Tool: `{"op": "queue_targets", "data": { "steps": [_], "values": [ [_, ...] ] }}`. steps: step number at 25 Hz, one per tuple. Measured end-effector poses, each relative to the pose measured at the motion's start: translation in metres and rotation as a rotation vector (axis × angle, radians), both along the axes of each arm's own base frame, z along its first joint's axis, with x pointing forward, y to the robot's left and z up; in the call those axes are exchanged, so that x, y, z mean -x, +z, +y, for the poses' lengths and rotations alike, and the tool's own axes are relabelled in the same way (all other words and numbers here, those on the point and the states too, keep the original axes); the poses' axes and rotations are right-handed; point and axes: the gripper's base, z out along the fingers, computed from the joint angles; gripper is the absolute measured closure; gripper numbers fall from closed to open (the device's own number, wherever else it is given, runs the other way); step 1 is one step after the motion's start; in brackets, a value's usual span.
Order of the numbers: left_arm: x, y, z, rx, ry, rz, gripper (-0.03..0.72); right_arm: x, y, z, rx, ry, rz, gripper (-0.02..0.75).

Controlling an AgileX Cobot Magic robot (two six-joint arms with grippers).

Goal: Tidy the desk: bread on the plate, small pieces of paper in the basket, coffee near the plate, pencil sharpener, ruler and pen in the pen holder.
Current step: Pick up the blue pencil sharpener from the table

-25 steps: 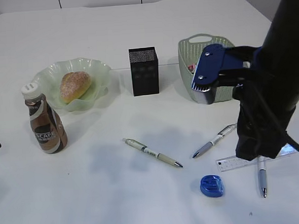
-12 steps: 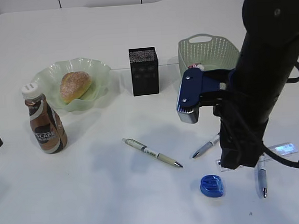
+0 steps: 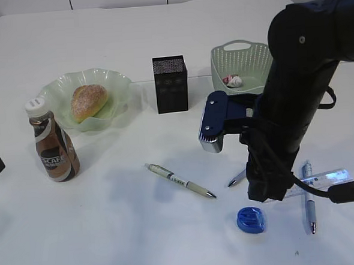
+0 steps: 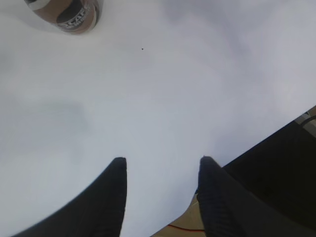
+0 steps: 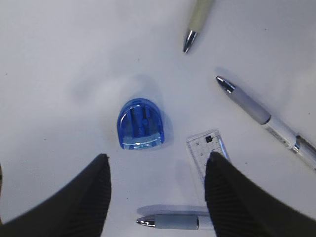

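While both grippers gape empty, the coffee bottle (image 3: 52,143) reads "NESCAFE".

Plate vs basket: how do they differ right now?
The plate is a shallow, wavy-edged, glassy green dish; the basket is a deeper perforated pale green tub with handle cut-outs. The plate holds the bread; the basket holds a crumpled paper piece. The plate sits left of the black pen holder, the basket right of it. Both rest upright on the table, each already with its item inside.
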Motion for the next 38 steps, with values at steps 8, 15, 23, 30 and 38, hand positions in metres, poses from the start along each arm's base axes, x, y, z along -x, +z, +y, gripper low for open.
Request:
{"op": "queue_targets", "data": {
  "steps": [8,15,23,30,38],
  "values": [
    [-0.002,0.001,-0.001,0.007,0.0,-0.022,0.366,-0.001,-0.002,0.0,-0.006,0.007,-0.02,0.223],
    [-0.002,0.001,-0.001,0.008,0.0,-0.025,0.368,0.016,-0.027,-0.006,0.007,-0.008,0.045,0.222],
    [-0.002,0.001,-0.001,0.009,0.0,-0.027,0.371,0.012,-0.03,-0.004,-0.023,0.0,-0.013,0.219],
    [-0.002,0.001,-0.001,0.009,0.0,-0.027,0.371,0.011,-0.043,-0.002,-0.023,0.004,0.022,0.219],
    [-0.002,0.001,-0.001,0.012,0.004,-0.025,0.371,0.011,-0.043,-0.002,-0.023,0.024,0.02,0.218]
  ]
}}
